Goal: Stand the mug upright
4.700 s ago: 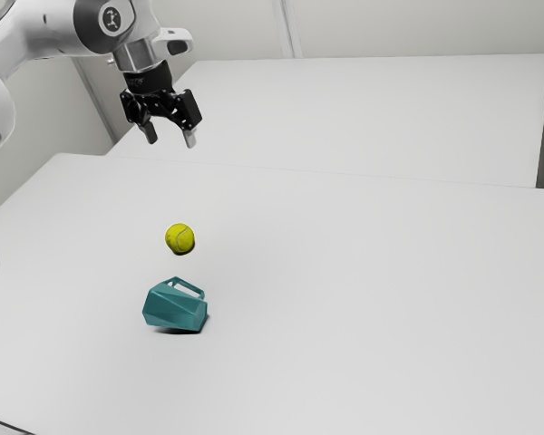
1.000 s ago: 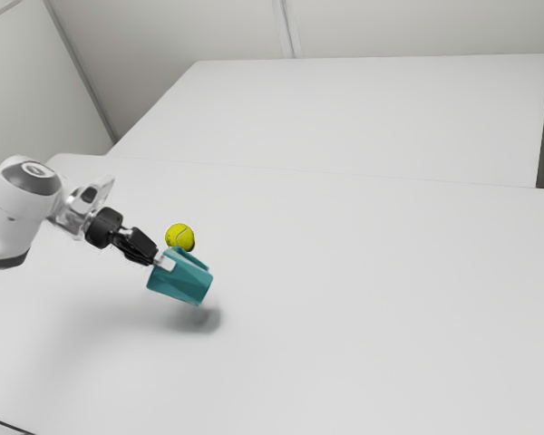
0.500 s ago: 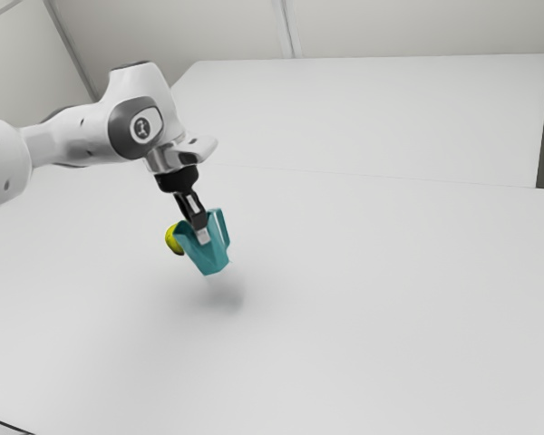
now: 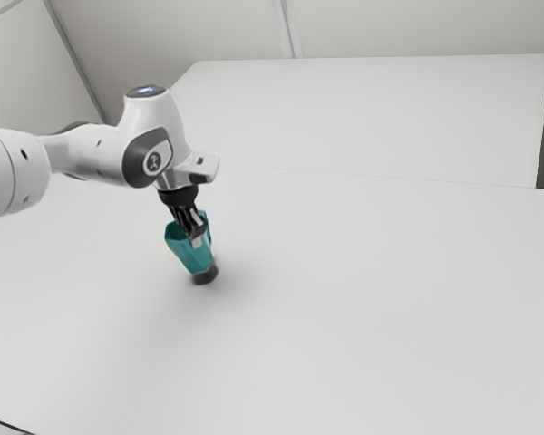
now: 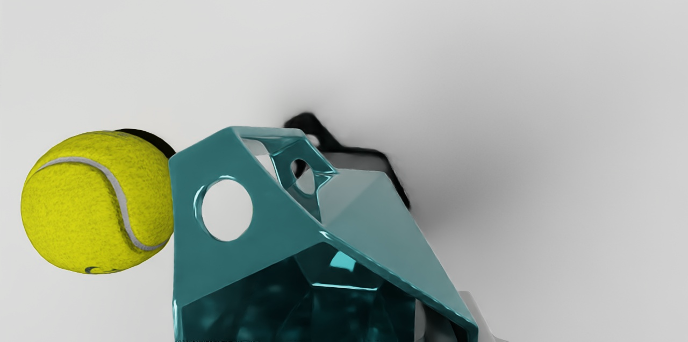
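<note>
Mug (image 4: 189, 257), teal, clasped by its wall in the gripper (image 4: 197, 237), leaning, base seemingly just above the table (image 4: 344, 299). Stage, as judged: righting and setting down; next, level the base, seat it, then release. Finish: glossy, flat-faceted, angular, pierced by round holes. Near it: one tennis ball (image 5: 97, 202), yellow, fuzzy, grey-seamed, liable to roll if nudged. Table: pale, smooth, matt.

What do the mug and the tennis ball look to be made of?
The mug looks glossy, perhaps glazed ceramic or hard plastic: bright highlights line its faceted edges. The tennis ball looks like matte felt, going by its fuzzy yellow surface and pale seam.
</note>
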Robot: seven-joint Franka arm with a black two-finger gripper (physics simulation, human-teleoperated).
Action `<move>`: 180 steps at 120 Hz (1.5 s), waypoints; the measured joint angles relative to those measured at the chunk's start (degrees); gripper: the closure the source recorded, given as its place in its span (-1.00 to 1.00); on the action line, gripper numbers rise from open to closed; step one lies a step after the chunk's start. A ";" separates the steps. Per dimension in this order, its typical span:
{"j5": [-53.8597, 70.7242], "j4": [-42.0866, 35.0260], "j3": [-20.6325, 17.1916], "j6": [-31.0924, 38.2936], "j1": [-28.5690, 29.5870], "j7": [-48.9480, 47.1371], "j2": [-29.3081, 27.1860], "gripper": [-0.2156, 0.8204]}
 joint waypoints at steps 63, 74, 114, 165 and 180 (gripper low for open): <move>0.21 -0.26 -0.01 3.29 -0.41 -5.91 3.33 0.77; -0.03 -0.25 -0.20 3.31 -0.45 -6.46 2.90 0.36; -1.88 3.38 -1.87 -2.24 -0.66 -7.88 -3.88 -0.39; -4.16 22.94 -1.69 -22.81 -0.05 -9.79 -4.92 -0.56; -4.21 25.29 -1.76 -26.50 0.05 -10.30 -5.73 -0.57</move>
